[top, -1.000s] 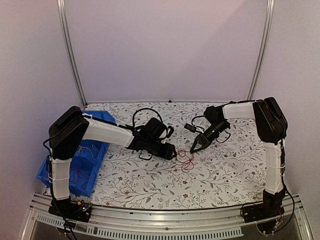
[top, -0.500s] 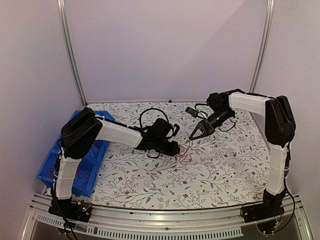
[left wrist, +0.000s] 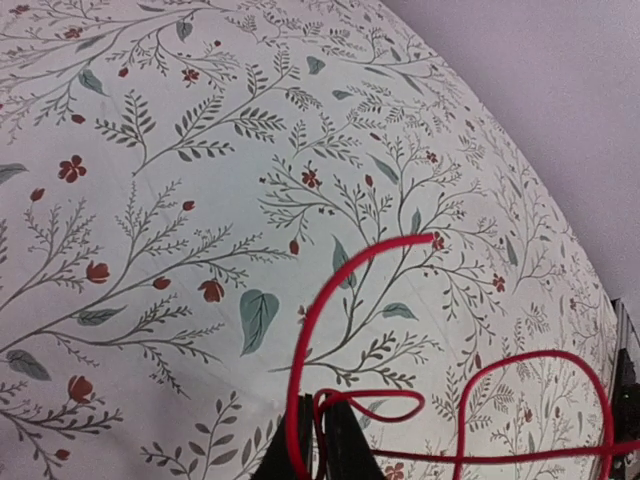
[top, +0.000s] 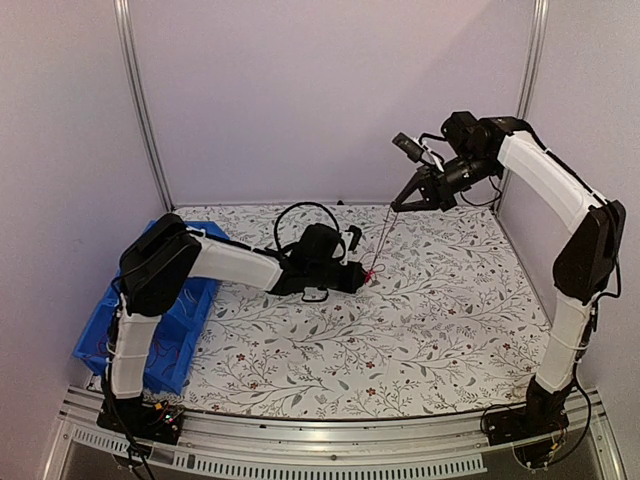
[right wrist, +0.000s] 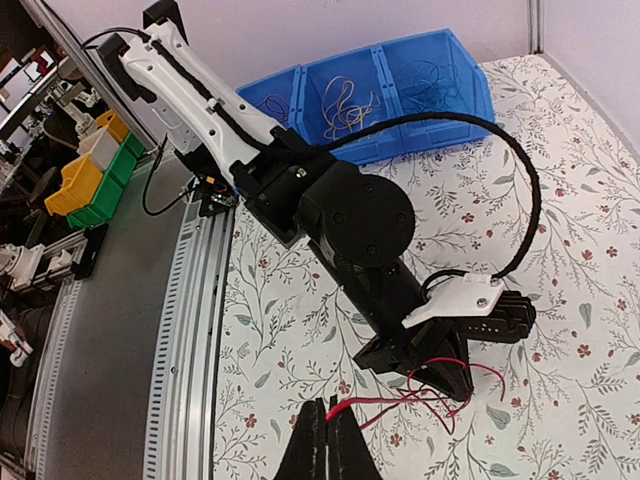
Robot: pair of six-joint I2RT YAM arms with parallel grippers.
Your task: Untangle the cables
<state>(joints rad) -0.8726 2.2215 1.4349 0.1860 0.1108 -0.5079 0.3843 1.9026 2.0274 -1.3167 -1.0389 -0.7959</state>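
The cables (top: 372, 272) show as a small red tangle on the flowered table. My left gripper (top: 364, 277) lies low on the table, shut on that tangle. In the left wrist view a red strand (left wrist: 303, 352) runs between the closed tips of the left gripper (left wrist: 318, 402) and loops over the cloth. My right gripper (top: 393, 208) is raised at the back right, shut on a red strand (top: 383, 240) that stretches down to the tangle. In the right wrist view the right gripper (right wrist: 325, 402) pinches a bend in the strand, and the left gripper (right wrist: 452, 380) sits on the clump.
A blue bin (top: 190, 300) with loose wires in it stands at the table's left edge, also seen as the blue bin (right wrist: 400, 90). Yellow and green bins (right wrist: 90, 165) sit off the table beyond the metal rail (right wrist: 190, 330). A black hose (top: 300, 215) arches over the left wrist.
Both grippers closed. The right gripper rose from the table toward the back right, pulling a red strand taut. The left gripper shifted slightly toward the back with the tangle.
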